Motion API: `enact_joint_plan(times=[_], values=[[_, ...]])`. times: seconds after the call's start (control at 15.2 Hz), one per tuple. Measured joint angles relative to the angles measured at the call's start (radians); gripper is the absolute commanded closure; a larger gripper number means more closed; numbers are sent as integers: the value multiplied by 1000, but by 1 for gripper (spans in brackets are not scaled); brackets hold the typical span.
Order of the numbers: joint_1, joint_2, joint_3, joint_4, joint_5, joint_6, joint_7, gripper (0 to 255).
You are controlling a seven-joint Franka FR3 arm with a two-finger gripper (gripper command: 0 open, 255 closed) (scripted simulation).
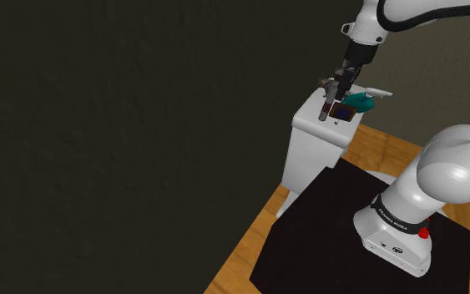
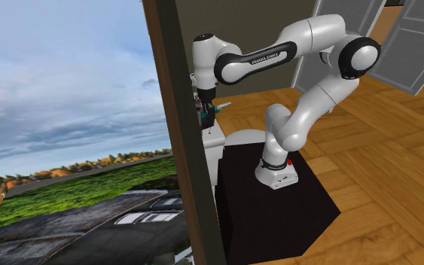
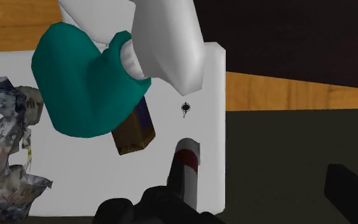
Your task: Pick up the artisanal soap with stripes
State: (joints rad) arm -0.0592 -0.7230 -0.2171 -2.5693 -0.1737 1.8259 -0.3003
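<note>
Soap: a brown block with a dark bluish face (image 3: 135, 130), lying flat on the white tabletop (image 3: 75, 191). Its far end is covered by the teal bottle (image 3: 82, 89).
Step in hand: I judge this to be the line-up before the descent; the soap is not yet grasped.
Doing it well: I should shift sideways until the block's uncovered end sits squarely between my fingers. I should turn so the pads meet its long flat sides, then go straight down. Closing low on the brown end keeps me off the bottle.
Pincer: my pincer (image 1: 334, 107) has its fingers apart and, as far as I can judge, clamped on nothing.
Soap to pincer: in the wrist view it is ahead of me and outside the gap, beyond the finger nearer the crumpled wad (image 3: 6, 146). In the shoulder view it sits just beside my fingertips, close below them.
Bottle: its white head (image 3: 168, 38) points away from the wad. I cannot tell whether its body rests on the soap, so lifting may drag it.
Small cylinder: a red-banded piece (image 3: 187, 162) lies near the tabletop's edge, beside the soap and nearer my fingers. I must not knock it.
</note>
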Motion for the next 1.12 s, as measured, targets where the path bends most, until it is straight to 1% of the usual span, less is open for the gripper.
enact_joint_plan(times=[0.26, 0.46, 0.59, 0.66, 1.12], values=[[-20, 71, -96, 6, -53, 103, -120, 0], [-21, 179, -174, 27, -73, 266, -211, 0], [-21, 248, -220, 33, -76, 262, -273, 0], [-23, 258, -229, 30, -77, 261, -287, 0], [-20, 316, -258, -22, -81, 356, -304, 0]])
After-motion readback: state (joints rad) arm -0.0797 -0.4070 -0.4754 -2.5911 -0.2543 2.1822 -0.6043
